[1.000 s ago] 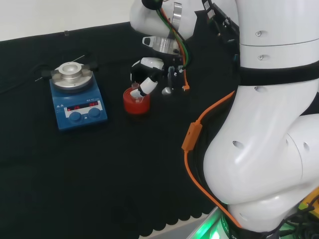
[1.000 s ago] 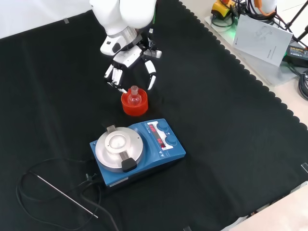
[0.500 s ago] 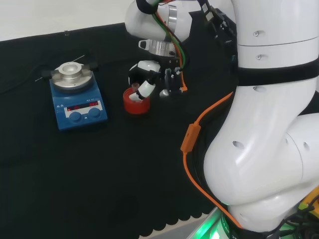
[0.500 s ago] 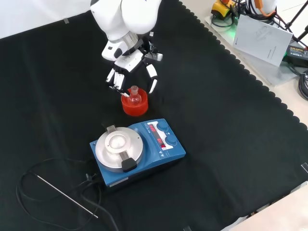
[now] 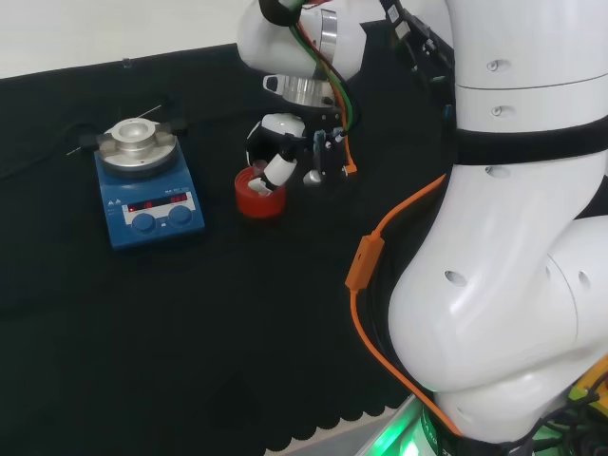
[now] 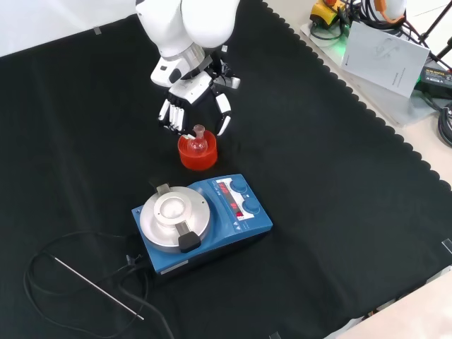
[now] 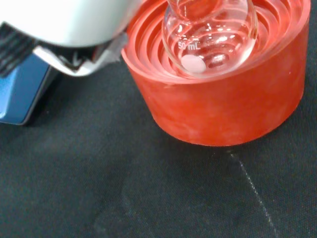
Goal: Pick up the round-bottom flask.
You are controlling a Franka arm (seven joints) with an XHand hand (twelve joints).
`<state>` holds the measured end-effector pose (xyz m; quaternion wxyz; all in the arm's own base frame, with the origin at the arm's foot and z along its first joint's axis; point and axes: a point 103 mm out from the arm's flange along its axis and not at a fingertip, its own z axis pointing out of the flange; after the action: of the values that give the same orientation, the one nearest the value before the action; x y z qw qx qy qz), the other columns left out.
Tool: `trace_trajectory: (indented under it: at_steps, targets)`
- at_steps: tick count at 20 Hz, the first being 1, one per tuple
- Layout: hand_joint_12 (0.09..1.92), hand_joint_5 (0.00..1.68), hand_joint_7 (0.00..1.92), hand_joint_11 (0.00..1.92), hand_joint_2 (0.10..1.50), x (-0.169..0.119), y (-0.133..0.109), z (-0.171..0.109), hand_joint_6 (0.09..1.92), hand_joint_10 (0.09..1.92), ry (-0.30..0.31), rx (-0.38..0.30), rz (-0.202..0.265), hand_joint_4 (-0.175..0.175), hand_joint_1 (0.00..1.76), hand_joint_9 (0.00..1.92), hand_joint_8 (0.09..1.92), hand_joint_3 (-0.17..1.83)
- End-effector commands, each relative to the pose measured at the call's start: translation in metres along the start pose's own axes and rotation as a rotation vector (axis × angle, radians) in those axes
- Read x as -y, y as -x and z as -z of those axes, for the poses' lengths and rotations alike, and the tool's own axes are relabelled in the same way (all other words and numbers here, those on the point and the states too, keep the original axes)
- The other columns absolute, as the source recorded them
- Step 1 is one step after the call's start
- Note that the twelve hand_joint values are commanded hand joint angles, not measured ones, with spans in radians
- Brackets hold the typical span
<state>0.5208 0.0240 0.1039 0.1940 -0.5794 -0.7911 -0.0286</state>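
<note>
Small clear glass flask [image 7: 210, 37] with a round belly, seated upright in a red ribbed ring stand [image 7: 223, 106] on the black cloth [image 6: 339, 198]. Print on the belly and a small white spot beneath it, in the wrist view; red ribs showing through the glass. Short neck [image 6: 198, 130] poking up above the stand's rim in the front view. Nothing plainly visible inside.

Sits near the middle of the cloth in the front view, just beyond the blue stirrer plate [image 6: 205, 222] with its round metal top; to the right of that plate in the head view.

Hand [image 6: 189, 99] poised just above and behind the flask in the front view, fingers [image 6: 169, 115] spread and pointing down on either side of the neck, thumb on the right. Not curled round the glass; nothing held. Contact between fingertips and neck hard to judge.

In the head view, flask mostly hidden behind a white finger [image 5: 277, 171]; stand mostly in view. Flask's neck cut off in the wrist view. A thin rod [image 6: 99, 289] and a dark cable near the plate.
</note>
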Motion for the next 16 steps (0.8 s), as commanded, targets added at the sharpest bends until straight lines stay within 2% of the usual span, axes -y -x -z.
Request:
trace_trajectory:
  at_steps: [1,6,10,12,14,16]
  targets:
    - [1.42,0.84,0.84,0.43,0.35,0.001,0.001,-0.001,1.01,0.91,0.005,-0.005,0.001,-0.175,1.04,0.90,0.94,0.92]
    - [1.34,0.88,0.92,0.64,0.35,0.000,0.000,-0.001,0.98,0.88,0.016,0.000,0.001,-0.175,1.08,1.07,0.92,0.94]
    - [1.27,0.99,1.04,0.86,0.35,-0.004,-0.002,0.000,0.87,0.81,0.031,0.007,-0.006,-0.175,1.15,1.23,0.86,0.97]
    - [1.24,1.17,1.13,0.95,0.52,-0.006,-0.003,0.000,0.76,0.73,0.035,0.007,-0.005,-0.167,1.18,1.32,0.80,0.82]
    - [1.18,1.26,1.22,1.05,0.59,-0.008,-0.004,0.000,0.67,0.66,0.039,0.008,-0.005,-0.173,1.20,1.40,0.74,0.74]
    - [1.13,1.25,1.34,1.13,0.59,-0.010,-0.004,0.000,0.67,0.60,0.045,0.008,-0.006,-0.094,1.27,1.45,0.65,0.76]
